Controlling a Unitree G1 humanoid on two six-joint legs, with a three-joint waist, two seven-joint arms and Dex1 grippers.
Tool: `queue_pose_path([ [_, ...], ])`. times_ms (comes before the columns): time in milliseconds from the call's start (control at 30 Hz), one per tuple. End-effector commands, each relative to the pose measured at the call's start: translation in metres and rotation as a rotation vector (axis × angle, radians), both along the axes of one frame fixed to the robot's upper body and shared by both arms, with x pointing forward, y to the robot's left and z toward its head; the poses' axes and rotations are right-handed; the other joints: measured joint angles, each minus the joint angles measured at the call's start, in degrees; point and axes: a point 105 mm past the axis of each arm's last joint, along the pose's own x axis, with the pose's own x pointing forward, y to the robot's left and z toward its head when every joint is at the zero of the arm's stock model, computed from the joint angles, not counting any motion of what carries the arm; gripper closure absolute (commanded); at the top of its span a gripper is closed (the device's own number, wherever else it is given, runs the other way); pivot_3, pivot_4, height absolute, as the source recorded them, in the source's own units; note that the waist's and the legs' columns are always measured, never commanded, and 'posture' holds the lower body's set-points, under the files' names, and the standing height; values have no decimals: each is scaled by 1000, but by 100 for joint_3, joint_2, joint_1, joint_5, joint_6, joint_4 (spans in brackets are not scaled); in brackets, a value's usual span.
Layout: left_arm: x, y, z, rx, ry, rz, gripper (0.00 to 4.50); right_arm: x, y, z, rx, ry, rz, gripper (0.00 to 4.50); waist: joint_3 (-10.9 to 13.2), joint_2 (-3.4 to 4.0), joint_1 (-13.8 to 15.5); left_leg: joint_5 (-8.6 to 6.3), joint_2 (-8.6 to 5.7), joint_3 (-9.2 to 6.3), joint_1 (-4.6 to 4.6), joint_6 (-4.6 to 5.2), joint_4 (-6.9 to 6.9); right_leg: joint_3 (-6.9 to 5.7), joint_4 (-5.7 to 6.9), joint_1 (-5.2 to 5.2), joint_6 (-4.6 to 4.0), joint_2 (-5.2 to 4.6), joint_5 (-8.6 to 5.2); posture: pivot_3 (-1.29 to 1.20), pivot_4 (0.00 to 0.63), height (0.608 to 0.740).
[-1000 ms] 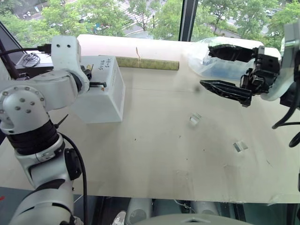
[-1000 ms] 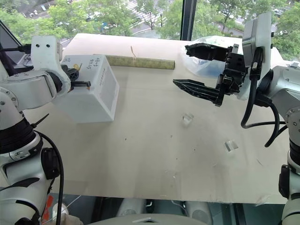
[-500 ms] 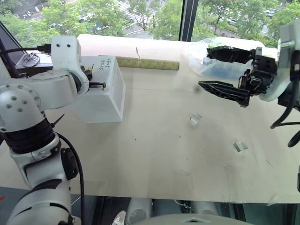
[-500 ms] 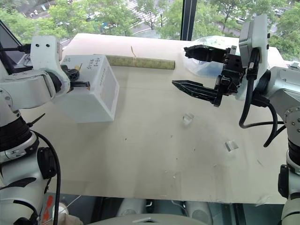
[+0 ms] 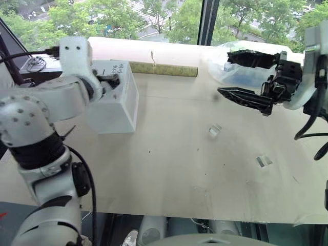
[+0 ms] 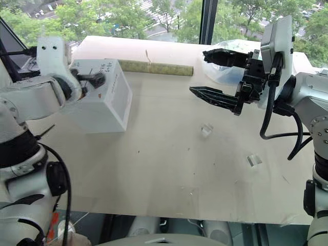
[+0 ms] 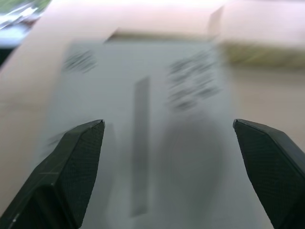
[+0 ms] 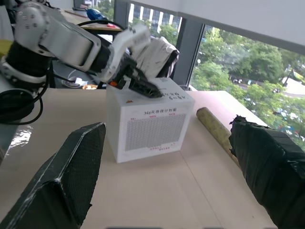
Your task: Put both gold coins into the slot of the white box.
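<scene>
Tools first: our left tool (image 7: 167,157) hovers just over the top of the white box (image 5: 120,105), its two black fingers (image 7: 71,171) spread wide apart with nothing between them. Looking along them, we see the slot (image 7: 139,143) as a thin dark slit running down the box top, with dark handwriting beside it. We cannot make out either gold coin anywhere. The box stands on the pale desk (image 5: 174,169), at our left and towards its far edge. Our right tool (image 5: 245,77) is held up in the air on the right side, pointing across towards the box, well apart from it, its fingers also spread wide and empty. Behind it lies a clear plastic bag (image 5: 225,69). A greenish roll (image 5: 164,70) lies along the far edge of the desk, and two small clear pieces (image 5: 214,130) lie on the desk below the right tool.
</scene>
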Motion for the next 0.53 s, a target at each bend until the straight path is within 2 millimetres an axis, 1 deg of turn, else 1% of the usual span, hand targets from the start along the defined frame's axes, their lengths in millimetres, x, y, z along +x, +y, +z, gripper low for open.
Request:
queue_pose_path([
  [33,-37,-45,19,-63,-184,-371,59,-4,-5,-8,-5,-3,-41,0,-3,7,-3,0,3,1,-3,0,0,2,0,-1,0,-4,0,0,150,740],
  [100,-52,-57,5,-70,-192,-496,59,-3,-11,-25,-40,51,-103,0,-8,15,-13,0,4,7,5,1,-6,8,0,-1,0,-5,0,0,150,740],
  [133,-58,-59,-4,-48,-185,-532,59,-4,-14,-34,-67,65,-136,0,-7,15,-18,0,5,9,7,1,-9,9,0,-1,1,-5,0,0,150,740],
  [167,-65,-62,-17,-13,-152,-588,59,-7,-20,-45,-96,94,-167,0,-6,16,-19,0,6,10,6,1,-8,9,3,-2,0,-3,0,0,150,740],
  [233,-78,-59,-38,-8,-98,-669,59,-14,-34,-63,-132,152,-247,0,-6,17,-9,-1,4,7,7,3,-8,3,6,-4,-1,7,-1,0,150,740],
  [300,-82,-46,-61,17,-23,-677,59,-26,-50,-78,-155,206,-322,0,-7,18,4,-14,5,6,10,25,-7,-3,7,-2,-6,13,-4,0,150,740],
  [333,-83,-42,-68,34,-4,-683,59,-31,-55,-82,-162,220,-343,0,-7,18,5,-15,5,7,6,26,-10,-5,1,-2,-24,14,-16,0,150,740],
  [367,-86,-35,-79,51,29,-689,59,-38,-64,-88,-158,251,-377,0,-6,19,5,-15,6,7,16,26,-7,-4,3,5,-24,14,-17,0,150,740],
  [433,-86,-15,-101,73,87,-666,59,-60,-88,-103,-186,319,-478,0,-13,25,43,-15,6,2,14,27,2,-4,2,5,-25,13,-17,0,150,740],
  [467,-86,-5,-110,80,109,-650,59,-70,-98,-108,-195,347,-519,0,-23,29,61,-15,4,4,15,27,1,-7,-1,11,-25,9,-18,0,150,740],
  [533,-88,3,-120,99,122,-654,59,-83,-108,-114,-208,373,-565,0,-25,36,75,-20,10,3,48,26,-2,-4,-11,43,-22,4,-22,0,150,740],
])
